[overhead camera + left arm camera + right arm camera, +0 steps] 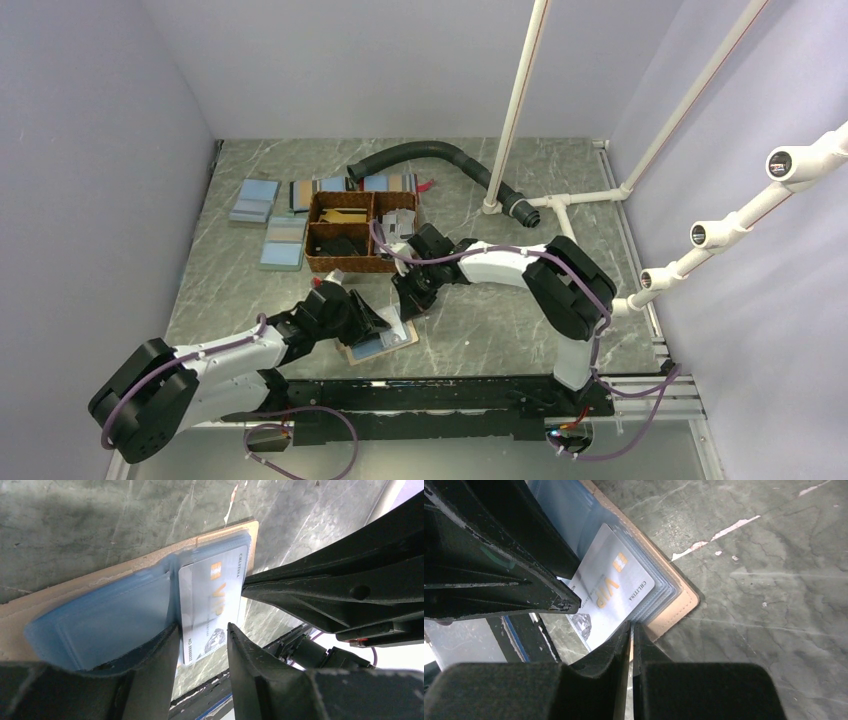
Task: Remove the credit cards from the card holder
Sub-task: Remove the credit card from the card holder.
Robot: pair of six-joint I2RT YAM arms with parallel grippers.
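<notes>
The right gripper [631, 628] has its fingers pressed nearly together, tips at the edge of a silver VIP card [614, 585]. Whether that edge is caught between them I cannot tell. The card sticks partly out of the card holder [676, 611], which lies open on the table [764, 580] right under both arms' tips. Opposite, the left gripper [202, 630] stands spread, its fingers either side of the card's free end.

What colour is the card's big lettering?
Gold, on a silvery card, clearest in the right wrist view.
</notes>
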